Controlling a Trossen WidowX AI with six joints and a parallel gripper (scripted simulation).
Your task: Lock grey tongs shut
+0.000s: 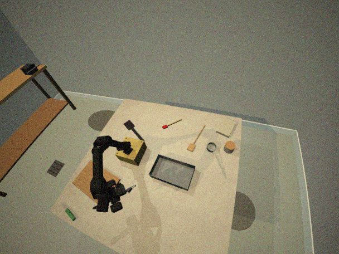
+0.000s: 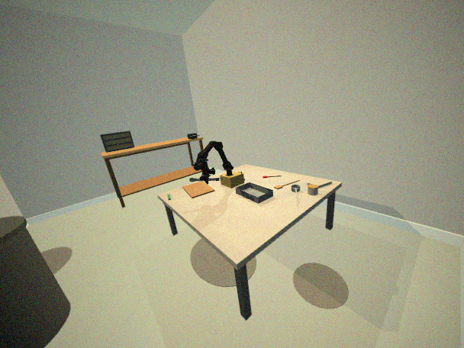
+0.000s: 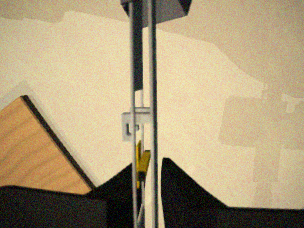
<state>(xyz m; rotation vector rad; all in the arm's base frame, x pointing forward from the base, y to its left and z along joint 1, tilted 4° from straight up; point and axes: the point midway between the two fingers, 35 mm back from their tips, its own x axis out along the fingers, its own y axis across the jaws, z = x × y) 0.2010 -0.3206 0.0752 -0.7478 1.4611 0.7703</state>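
Note:
My gripper (image 3: 154, 163) (image 2: 206, 179) is shut on the grey tongs (image 3: 153, 75) (image 1: 131, 187) (image 2: 195, 179). It holds them raised above the table, lying roughly level. Their two arms run close together and nearly parallel in the wrist view, with a narrow gap. A yellow piece (image 3: 144, 163) shows between them near the fingertips. I cannot tell whether the lock is engaged. The arm hides the middle of the tongs in the top view. The wooden board (image 1: 83, 178) (image 2: 196, 189) (image 3: 45, 150) lies on the table, at the lower left in the wrist view. The roasting tin (image 1: 167, 182) (image 2: 248, 196) stands apart from the tongs.
The arm's yellow base block (image 1: 136, 145) (image 2: 233, 179) stands between board and tin. A green item (image 1: 70, 214) (image 2: 169, 197) lies near the table's edge beside the board. A dark spatula (image 1: 129, 125), a red-headed brush (image 1: 165, 126) and a wooden spatula (image 1: 191, 147) lie farther back.

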